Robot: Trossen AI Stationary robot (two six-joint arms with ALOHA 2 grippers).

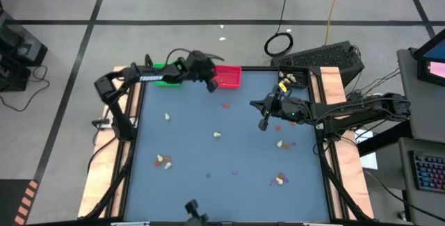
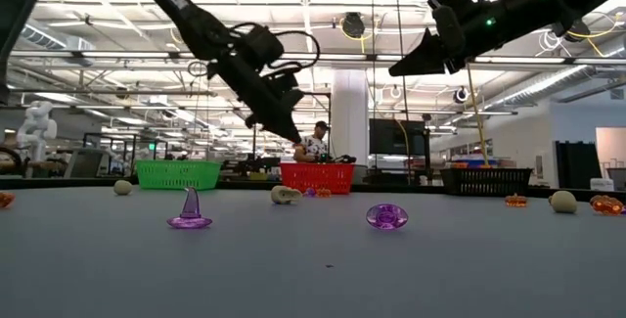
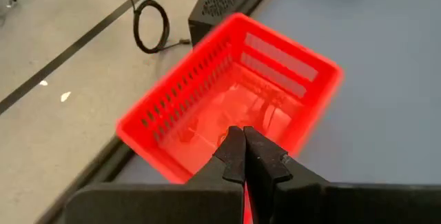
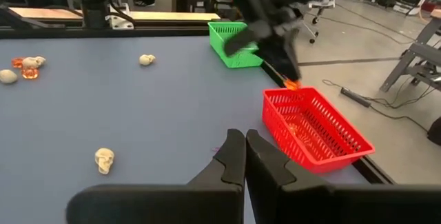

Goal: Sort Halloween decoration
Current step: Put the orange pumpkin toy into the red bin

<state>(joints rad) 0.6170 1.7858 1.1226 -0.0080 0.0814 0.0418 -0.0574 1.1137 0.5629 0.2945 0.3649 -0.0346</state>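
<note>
Above the red basket (image 1: 228, 77) at the far edge, my left claw (image 3: 242, 156) hangs closed, perhaps pinching an orange trinket; right claw (image 4: 239, 156) closed, empty. Halloween trinkets (image 1: 279, 143) lie scattered across the surface (image 1: 188, 149): light, hard, slippery, best pinched across their middles.

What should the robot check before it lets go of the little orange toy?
1. Toy held: ok. The left gripper is shut, with the tiny orange trinket at its tip.
2. Over the right bin: ok. The left gripper is above the red plastic basket.
3. What is already in that basket: cannot tell, too blurred.
4. Other arm out of the way: ok. The right gripper is shut, empty, over the blue table, away from the basket.
5. Sorting done: not ok. A cream skull trinket and others are on the table.
</note>
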